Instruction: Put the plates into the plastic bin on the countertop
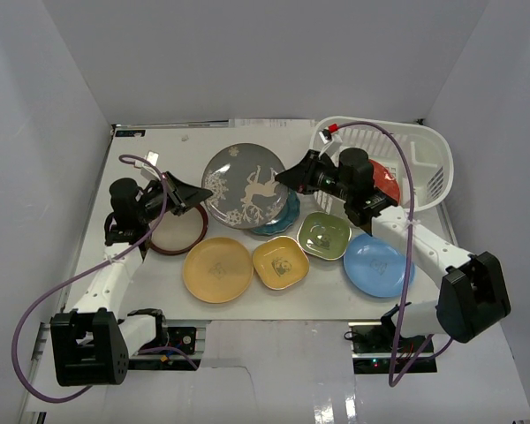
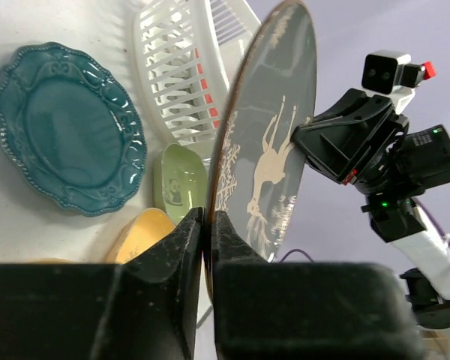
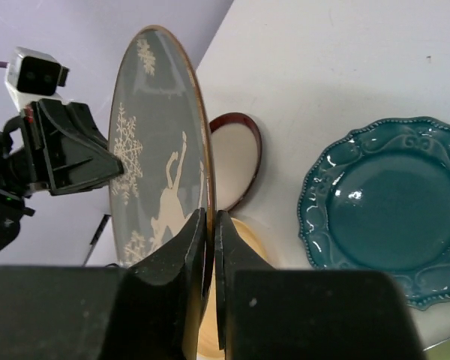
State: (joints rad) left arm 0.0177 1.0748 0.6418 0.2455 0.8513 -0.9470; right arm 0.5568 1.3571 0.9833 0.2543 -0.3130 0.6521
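The dark grey round plate (image 1: 247,187), printed with a pale deer and snowflakes, hangs face up above the matte white countertop (image 1: 150,168), left of the white plastic lattice bin (image 1: 428,146) and not yet in it. The left gripper (image 1: 200,191) is pinched onto its left rim and the right gripper (image 1: 290,179) onto its right rim; each wrist view shows the rim clamped in the thin slot between that arm's fingers. This looks like a handover or a shared carry, since the bin lies on the right arm's side; the left arm would probably have to let go before the plate can swing across.

A red-patterned plate (image 1: 387,181) lies inside the bin; the scalloped teal plate (image 1: 278,223) sits directly beneath the held plate; the brown-rimmed cream plate (image 1: 172,237) is under the left gripper. Nearer the arms lie the round yellow plate (image 1: 217,269), the small square yellow dish (image 1: 280,262), the green dish (image 1: 325,235) and the light blue plate (image 1: 377,265).

The bin's flared near rim must be cleared; the purple cable (image 1: 406,168) arcing over the bin could snag.
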